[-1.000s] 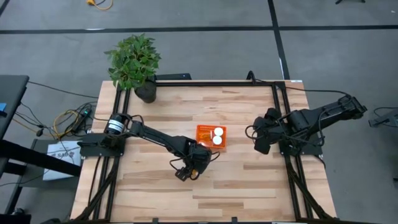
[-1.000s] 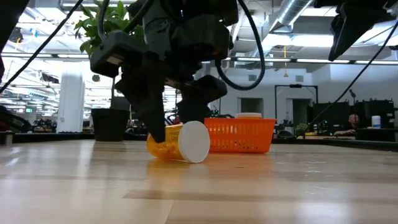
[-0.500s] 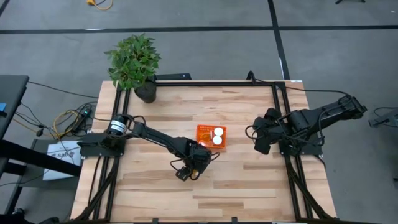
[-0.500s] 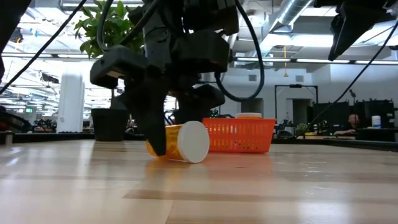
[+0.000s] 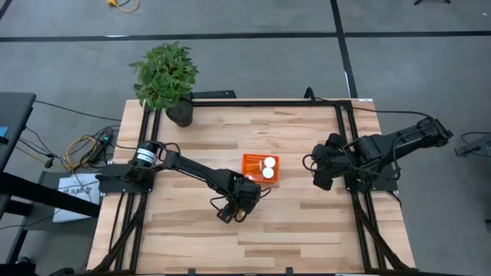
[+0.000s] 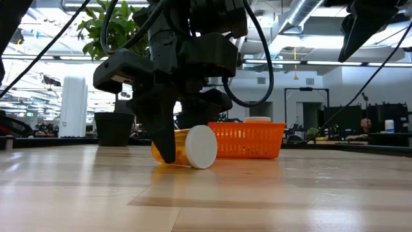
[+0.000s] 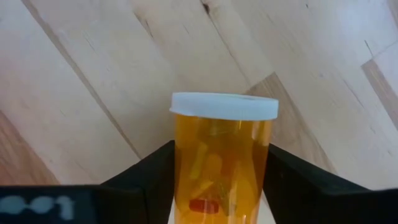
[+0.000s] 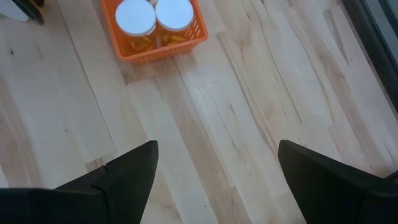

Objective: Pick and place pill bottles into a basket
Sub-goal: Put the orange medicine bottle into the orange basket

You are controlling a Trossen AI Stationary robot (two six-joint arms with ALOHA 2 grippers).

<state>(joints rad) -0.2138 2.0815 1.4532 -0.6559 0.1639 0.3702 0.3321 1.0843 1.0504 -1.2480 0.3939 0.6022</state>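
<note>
— So, what sits around the basket [image 5: 261,169] on the wooden table [image 5: 307,222]?

— Well, the potted plant [image 5: 166,77] stands at the table's corner, well away from the basket. The left arm reaches in past the basket, and the left gripper [image 5: 230,212] is down at the tabletop near the basket's front corner. The right gripper [image 5: 322,178] hangs apart from the basket on its other side, fingers spread wide with nothing between them.

— And the left one, what has it got?

— A pill bottle [image 7: 221,158] lies on its side between its two dark fingers [image 7: 146,180], which stand close on both flanks of the orange body. Whether they press on it or only bracket it, I cannot tell. Its white cap points away from the wrist.

— Does it touch the table?

— From the low view the lying bottle [image 6: 187,147] rests on the wood, in front of the basket [image 6: 248,140].

— Anything inside the basket?

— Two pill bottles, white caps [image 8: 155,15] up, side by side at one end.
</note>
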